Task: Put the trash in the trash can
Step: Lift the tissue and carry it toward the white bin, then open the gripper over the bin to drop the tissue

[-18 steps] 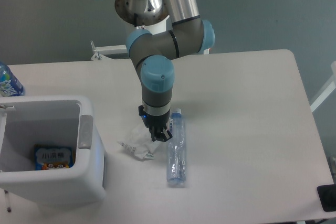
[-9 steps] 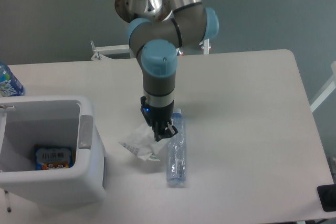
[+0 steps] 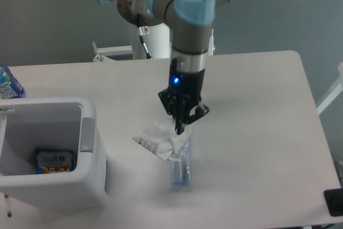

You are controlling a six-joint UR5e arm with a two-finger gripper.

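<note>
Since a second ago: my gripper has risen off the table and shifted right, and the paper wad has come up with it.

Item 1, gripper: fingers pressed together on the upper right edge of the wad; the wad hangs below and to my left, crumpled, white, with a line of print on one flap.

Item 2, clear bottle: lying on the table directly beneath me, its upper end hidden behind the wad, its lower end pointing toward the camera. Not held.

Item 3, trash can: well to my left, open top, a blue snack packet already lying on its floor.

Item 4, blue-label bottle: far left, beyond the can. Not part of the job.

Step in hand, as I judge it: lift and carry of the first piece. Next move calls for a leftward travel, high enough to clear the can's near wall, then release over the opening. The bottle remains for a second trip.
</note>
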